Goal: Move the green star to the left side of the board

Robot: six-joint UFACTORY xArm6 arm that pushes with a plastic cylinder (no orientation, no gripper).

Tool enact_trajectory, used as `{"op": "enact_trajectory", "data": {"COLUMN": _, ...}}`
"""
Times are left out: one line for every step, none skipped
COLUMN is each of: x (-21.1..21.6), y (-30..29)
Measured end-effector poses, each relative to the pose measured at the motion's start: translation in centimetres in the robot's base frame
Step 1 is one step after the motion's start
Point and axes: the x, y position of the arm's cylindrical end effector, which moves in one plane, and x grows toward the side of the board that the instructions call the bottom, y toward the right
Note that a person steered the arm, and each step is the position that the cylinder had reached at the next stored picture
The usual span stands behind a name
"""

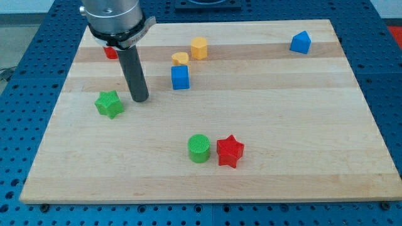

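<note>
The green star point(108, 103) lies on the wooden board point(282, 113) at the view's left, about mid-height. My tip point(140, 98) rests on the board just to the right of the green star, a small gap apart from it. The dark rod rises from the tip to the arm's grey mount at the view's top left.
A blue cube point(180, 77) sits right of my tip, with a yellow heart-like block point(180, 58) and a yellow hexagonal block point(199, 47) above it. A red block point(110, 53) is partly hidden behind the mount. A blue block point(301, 42) is top right. A green cylinder point(199, 148) and red star point(229, 150) lie near the bottom.
</note>
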Motion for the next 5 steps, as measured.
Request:
{"op": "enact_trajectory", "data": {"x": 0.0, "y": -1.3}}
{"op": "enact_trajectory", "data": {"x": 0.0, "y": -2.9}}
{"op": "enact_trajectory", "data": {"x": 0.0, "y": -4.4}}
{"op": "enact_trajectory", "data": {"x": 0.0, "y": -3.8}}
{"op": "enact_trajectory", "data": {"x": -1.1, "y": 1.1}}
